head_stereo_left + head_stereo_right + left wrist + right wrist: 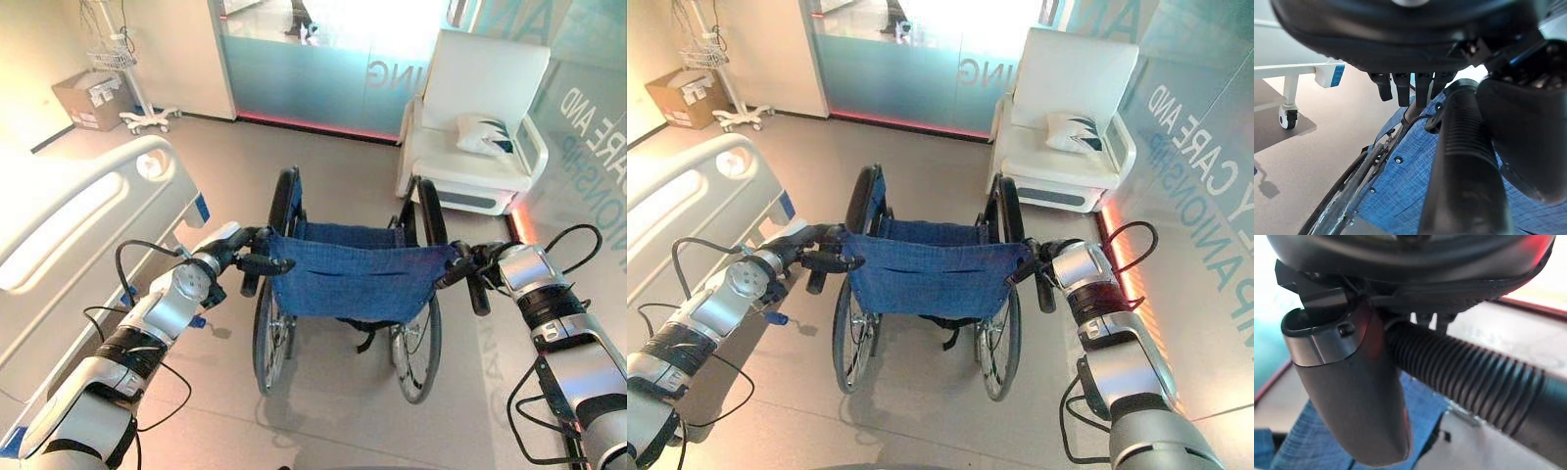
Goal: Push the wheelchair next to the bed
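Note:
A wheelchair [353, 279] with a blue cloth back and seat stands on the grey floor straight ahead, its back towards me. My left hand [240, 253] is open at the left push handle [1464, 166], with the fingers [1400, 88] on one side and the thumb [1528, 142] on the other. My right hand [470, 266] is open at the ribbed right push handle [1474, 382], its thumb [1352, 396] beside it. The white bed [78, 225] with its side rail stands along the left, a short gap away from the wheelchair's left wheel [269, 323].
A white armchair [480, 127] holding a cushion stands at the back right, close to the wheelchair's front. A frosted glass partition [313, 69] closes the far side. A cardboard box [93, 98] and a wheeled stand [137, 108] sit at the back left.

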Controlling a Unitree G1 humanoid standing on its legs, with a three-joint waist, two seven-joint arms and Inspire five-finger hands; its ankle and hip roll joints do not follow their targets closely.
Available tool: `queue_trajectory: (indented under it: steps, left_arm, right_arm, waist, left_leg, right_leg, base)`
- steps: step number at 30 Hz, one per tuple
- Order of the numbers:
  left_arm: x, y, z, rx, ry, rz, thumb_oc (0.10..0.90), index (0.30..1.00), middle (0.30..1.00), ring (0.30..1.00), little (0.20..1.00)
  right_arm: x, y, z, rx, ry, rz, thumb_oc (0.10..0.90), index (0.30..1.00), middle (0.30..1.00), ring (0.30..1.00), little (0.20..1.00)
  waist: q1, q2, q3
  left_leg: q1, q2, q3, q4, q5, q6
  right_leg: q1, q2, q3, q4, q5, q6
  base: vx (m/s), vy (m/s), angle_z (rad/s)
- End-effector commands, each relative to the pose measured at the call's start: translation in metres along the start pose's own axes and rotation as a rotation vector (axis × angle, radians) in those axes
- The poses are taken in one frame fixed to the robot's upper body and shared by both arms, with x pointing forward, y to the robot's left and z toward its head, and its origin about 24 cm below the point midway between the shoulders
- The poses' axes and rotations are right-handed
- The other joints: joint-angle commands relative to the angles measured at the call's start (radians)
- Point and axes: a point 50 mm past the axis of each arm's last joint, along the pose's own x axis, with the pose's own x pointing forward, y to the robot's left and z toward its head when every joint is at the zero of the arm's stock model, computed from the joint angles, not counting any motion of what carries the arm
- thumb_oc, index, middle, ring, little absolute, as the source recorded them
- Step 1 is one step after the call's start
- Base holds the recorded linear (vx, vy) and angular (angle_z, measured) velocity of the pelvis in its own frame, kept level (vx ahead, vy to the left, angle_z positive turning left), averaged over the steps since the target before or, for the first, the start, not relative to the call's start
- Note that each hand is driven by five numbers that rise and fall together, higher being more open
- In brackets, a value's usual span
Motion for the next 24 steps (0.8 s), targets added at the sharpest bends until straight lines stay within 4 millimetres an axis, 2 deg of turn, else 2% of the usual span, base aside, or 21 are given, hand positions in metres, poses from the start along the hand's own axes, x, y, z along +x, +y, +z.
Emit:
queue_trajectory:
  steps: [1,5,9,11,14,17,20,24]
  left_arm:
    - [0.004,0.020,-0.010,0.075,0.077,0.082,0.800,0.900,0.900,0.900,0.900]
    - [0.006,0.018,-0.009,0.089,0.074,0.065,0.800,0.900,0.900,0.900,0.900]
    - [0.008,0.013,-0.011,0.090,0.105,0.020,0.800,0.900,0.900,0.900,0.900]
    - [0.008,0.008,-0.017,0.096,0.151,-0.013,0.800,0.900,0.900,0.900,0.900]
    - [0.006,-0.002,-0.037,0.184,0.324,-0.126,0.800,0.900,0.900,0.900,0.900]
    - [0.003,-0.002,-0.048,0.234,0.457,-0.179,0.800,0.900,0.900,0.900,0.900]
    - [0.004,-0.004,-0.053,0.257,0.547,-0.218,0.800,0.900,0.900,0.900,0.900]
    - [0.008,-0.007,-0.048,0.256,0.607,-0.254,0.800,0.900,0.900,0.900,0.900]
  right_arm:
    - [0.021,-0.002,-0.135,-0.071,0.519,-0.095,0.800,0.900,0.900,0.900,0.900]
    - [0.026,0.009,-0.127,-0.078,0.452,-0.046,0.800,0.900,0.900,0.900,0.900]
    - [0.028,0.011,-0.109,-0.116,0.349,-0.037,0.800,0.900,0.900,0.900,0.900]
    - [0.028,0.014,-0.102,-0.134,0.312,-0.035,0.800,0.900,0.900,0.900,0.900]
    - [0.025,0.015,-0.082,-0.180,0.229,-0.044,0.800,0.900,0.900,0.900,0.900]
    - [0.023,0.017,-0.070,-0.198,0.193,-0.046,0.800,0.900,0.900,0.900,0.900]
    - [0.021,0.022,-0.060,-0.216,0.176,-0.045,0.800,0.900,0.900,0.900,0.900]
    - [0.019,0.024,-0.050,-0.235,0.169,-0.047,0.800,0.900,0.900,0.900,0.900]
  waist:
    - [0.007,0.047,0.041]
    - [0.010,0.050,0.041]
    - [0.009,0.052,0.037]
    - [0.007,0.053,0.037]
    - [-0.001,0.054,0.040]
    - [-0.008,0.056,0.042]
    - [-0.017,0.057,0.042]
    - [-0.022,0.056,0.042]
  left_leg:
    - [0.015,-0.047,0.005,0.003,-0.049,0.012]
    - [0.014,-0.050,0.000,0.003,-0.048,0.013]
    - [0.013,-0.051,-0.004,0.003,-0.048,0.013]
    - [0.013,-0.051,-0.005,0.003,-0.048,0.012]
    - [0.011,-0.052,-0.006,0.003,-0.046,0.012]
    - [0.012,-0.052,-0.005,0.003,-0.046,0.013]
    - [0.015,-0.052,-0.001,0.003,-0.046,0.013]
    - [0.014,-0.051,0.003,0.003,-0.045,0.012]
  right_leg:
    - [-0.030,0.031,0.016,0.002,0.059,-0.028]
    - [-0.029,0.029,0.015,0.002,0.060,-0.029]
    - [-0.028,0.027,0.013,0.002,0.059,-0.030]
    - [-0.029,0.026,0.014,0.002,0.060,-0.029]
    - [-0.031,0.026,0.016,0.002,0.059,-0.028]
    - [-0.032,0.027,0.018,0.002,0.058,-0.027]
    - [-0.032,0.028,0.021,0.002,0.056,-0.028]
    - [-0.033,0.028,0.023,0.002,0.056,-0.027]
  base:
    - [0.00,0.000,0.00]
    - [0.00,0.000,0.00]
    - [0.00,0.000,0.00]
    - [0.00,0.000,0.00]
    - [0.00,0.000,0.00]
    - [0.00,0.000,0.00]
    - [0.00,0.000,0.00]
    - [0.00,0.000,0.00]
